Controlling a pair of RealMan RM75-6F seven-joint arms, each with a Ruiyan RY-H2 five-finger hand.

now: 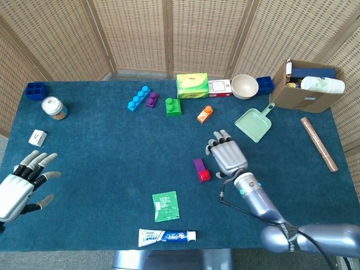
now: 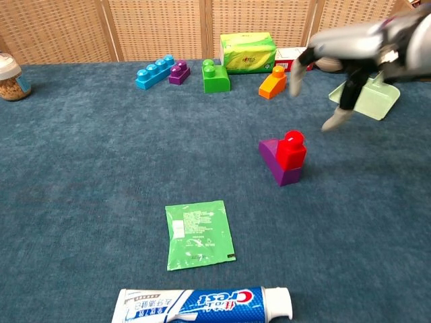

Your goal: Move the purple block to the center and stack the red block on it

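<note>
The purple block (image 2: 272, 160) lies mid-table with the red block (image 2: 291, 149) sitting on its near end; both also show in the head view, purple block (image 1: 198, 165) and red block (image 1: 204, 175). My right hand (image 1: 227, 156) hovers just right of them, fingers spread, holding nothing; in the chest view the right hand (image 2: 337, 74) is blurred, raised above and to the right of the stack. My left hand (image 1: 22, 183) hovers open at the table's left edge, far from the blocks.
Along the back lie a blue brick (image 2: 153, 73), small purple brick (image 2: 179, 71), green brick (image 2: 216, 75), orange brick (image 2: 272, 83), tissue box (image 2: 248, 52), bowl (image 2: 335, 48) and green dustpan (image 1: 255, 122). A green sachet (image 2: 199, 233) and toothpaste tube (image 2: 205, 304) lie near the front.
</note>
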